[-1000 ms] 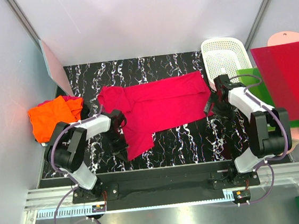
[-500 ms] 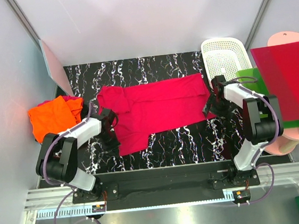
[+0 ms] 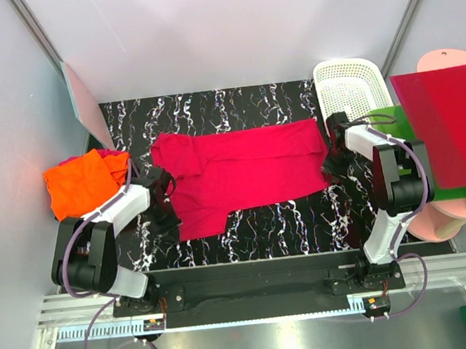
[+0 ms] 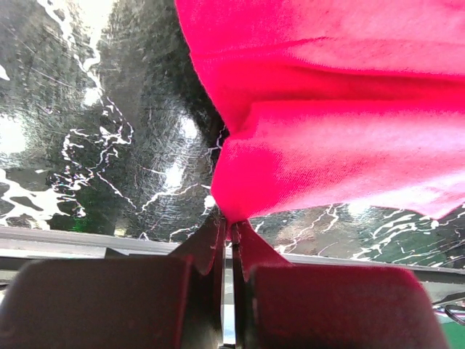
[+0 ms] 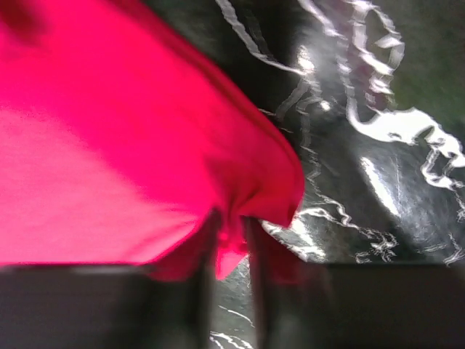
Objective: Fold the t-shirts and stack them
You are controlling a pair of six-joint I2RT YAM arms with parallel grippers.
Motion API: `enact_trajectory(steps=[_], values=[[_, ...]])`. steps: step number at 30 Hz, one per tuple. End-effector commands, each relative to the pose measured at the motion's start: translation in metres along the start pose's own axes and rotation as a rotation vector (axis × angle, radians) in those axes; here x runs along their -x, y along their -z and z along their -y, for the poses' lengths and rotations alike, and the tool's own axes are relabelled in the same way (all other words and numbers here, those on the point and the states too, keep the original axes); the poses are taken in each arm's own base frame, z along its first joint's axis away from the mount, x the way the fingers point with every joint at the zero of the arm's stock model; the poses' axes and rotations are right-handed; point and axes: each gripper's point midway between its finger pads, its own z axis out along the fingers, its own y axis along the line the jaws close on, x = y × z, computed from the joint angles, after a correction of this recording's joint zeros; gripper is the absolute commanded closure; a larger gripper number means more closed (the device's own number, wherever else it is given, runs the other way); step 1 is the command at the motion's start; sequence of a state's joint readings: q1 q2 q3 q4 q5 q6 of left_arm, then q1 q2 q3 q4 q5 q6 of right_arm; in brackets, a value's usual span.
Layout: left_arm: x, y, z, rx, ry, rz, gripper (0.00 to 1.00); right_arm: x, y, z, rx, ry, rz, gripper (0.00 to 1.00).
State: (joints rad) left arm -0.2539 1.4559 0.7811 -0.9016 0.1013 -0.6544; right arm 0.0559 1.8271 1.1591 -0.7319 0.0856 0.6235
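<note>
Since a second ago, your left claw point(image 3: 174, 220) has drawn back toward the left of the overhead frame. It has taken the crimson t-shirt point(image 3: 241, 169) with it, so the flap that reached toward lower centre now ends higher and further left. Your right claw point(image 3: 333, 166) has barely shifted, but its fingers have come together.

Item 1, crimson t-shirt: spread lengthwise across the middle of the black marbled surface point(image 3: 210, 110), with a sleeve at its upper left. The lower left portion hangs below the rest as a short flap.

Item 2, left claw point(image 4: 231, 231): pressed together on the flap's lower corner. Your wrist view shows the cloth bunching to a point between the two fingers point(image 4: 203, 254).

Item 3, right claw point(image 5: 231, 243): pinching a fold at the shirt's right edge. The wrist view is blurred, yet red cloth sits between the dark fingers.

Item 4, orange t-shirt point(image 3: 80, 184): a crumpled heap at middle left of the overhead frame, beside the marbled surface and apart from the crimson one.

Item 5, white basket point(image 3: 349, 87): at the upper right corner of the surface, just above the right claw.

Item 6, red board point(image 3: 448, 123), overlapping a green board point(image 3: 390, 120): at far right, beyond the surface.
</note>
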Motion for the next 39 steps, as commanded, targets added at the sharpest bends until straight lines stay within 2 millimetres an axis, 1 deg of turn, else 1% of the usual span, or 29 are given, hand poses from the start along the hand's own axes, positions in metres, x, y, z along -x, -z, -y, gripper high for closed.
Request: enact_trajectory(steps=[1, 2, 4, 8, 9, 11, 12, 13, 14, 16, 17, 19, 20, 21, 23, 24, 25, 26, 27, 29, 30, 32, 33, 37, 39], values=[[0.012, 0.014, 0.006, -0.013, -0.007, 0.042, 1.00, 0.008, -0.003, -0.018, 0.068, 0.007, 0.003, 0.91], [0.012, 0.015, 0.006, -0.013, -0.007, 0.046, 1.00, 0.008, -0.002, -0.021, 0.085, 0.014, -0.003, 1.00], [0.015, 0.021, 0.008, -0.022, -0.006, 0.060, 1.00, 0.009, 0.002, -0.024, 0.103, 0.020, -0.002, 1.00], [0.024, 0.036, 0.017, -0.055, 0.000, 0.100, 1.00, 0.009, 0.028, -0.040, 0.216, 0.027, 0.003, 1.00], [0.029, 0.046, 0.023, -0.072, 0.005, 0.124, 1.00, 0.009, 0.032, -0.042, 0.230, 0.028, 0.006, 1.00], [0.036, 0.057, 0.030, -0.098, 0.011, 0.150, 1.00, 0.013, 0.045, -0.046, 0.265, 0.034, 0.025, 1.00], [0.044, 0.070, 0.038, -0.124, 0.011, 0.184, 1.00, 0.013, 0.049, -0.048, 0.274, 0.038, 0.031, 1.00], [0.048, 0.076, 0.043, -0.137, 0.014, 0.199, 1.00, 0.015, 0.053, -0.049, 0.283, 0.041, 0.039, 1.00], [0.058, 0.089, 0.049, -0.155, 0.022, 0.239, 1.00, 0.017, 0.055, -0.050, 0.287, 0.055, 0.047, 1.00], [0.067, 0.099, 0.056, -0.170, 0.031, 0.268, 1.00, 0.020, 0.057, -0.052, 0.290, 0.065, 0.054, 1.00], [0.075, 0.109, 0.062, -0.187, 0.040, 0.297, 1.00, 0.026, 0.060, -0.055, 0.298, 0.072, 0.066, 1.00], [0.084, 0.112, 0.066, -0.184, 0.052, 0.307, 1.00, 0.029, 0.057, -0.059, 0.300, 0.085, 0.061, 0.98], [0.093, 0.118, 0.069, -0.190, 0.060, 0.330, 1.00, 0.035, 0.059, -0.064, 0.310, 0.097, 0.072, 0.98], [0.120, 0.122, 0.079, -0.178, 0.074, 0.361, 1.00, 0.052, 0.050, -0.075, 0.303, 0.123, 0.083, 0.98], [0.132, 0.123, 0.082, -0.172, 0.082, 0.370, 1.00, 0.061, 0.043, -0.083, 0.304, 0.133, 0.084, 0.98], [0.143, 0.125, 0.086, -0.172, 0.091, 0.377, 1.00, 0.064, 0.040, -0.086, 0.302, 0.134, 0.081, 0.98], [0.148, 0.127, 0.089, -0.176, 0.094, 0.382, 1.00, 0.065, 0.036, -0.088, 0.300, 0.138, 0.075, 0.98], [0.153, 0.127, 0.091, -0.177, 0.098, 0.384, 1.00, 0.070, 0.028, -0.093, 0.297, 0.141, 0.068, 0.98], [0.163, 0.130, 0.095, -0.184, 0.111, 0.392, 1.00, 0.070, 0.023, -0.094, 0.289, 0.142, 0.054, 0.98], [0.173, 0.132, 0.099, -0.187, 0.123, 0.399, 1.00, 0.072, 0.012, -0.099, 0.283, 0.141, 0.028, 0.98], [0.182, 0.133, 0.102, -0.192, 0.135, 0.405, 1.00, 0.070, 0.009, -0.099, 0.275, 0.143, 0.016, 0.98], [0.189, 0.135, 0.104, -0.195, 0.143, 0.410, 1.00, 0.074, 0.003, -0.099, 0.260, 0.136, 0.013, 0.98], [0.195, 0.135, 0.106, -0.199, 0.150, 0.413, 1.00, 0.073, 0.001, -0.097, 0.248, 0.135, 0.007, 0.97], [0.206, 0.136, 0.108, -0.199, 0.159, 0.418, 1.00, 0.075, -0.003, -0.097, 0.234, 0.140, 0.004, 0.97], [0.216, 0.138, 0.106, -0.180, 0.165, 0.446, 1.00, 0.075, -0.006, -0.096, 0.224, 0.144, 0.004, 0.96]])
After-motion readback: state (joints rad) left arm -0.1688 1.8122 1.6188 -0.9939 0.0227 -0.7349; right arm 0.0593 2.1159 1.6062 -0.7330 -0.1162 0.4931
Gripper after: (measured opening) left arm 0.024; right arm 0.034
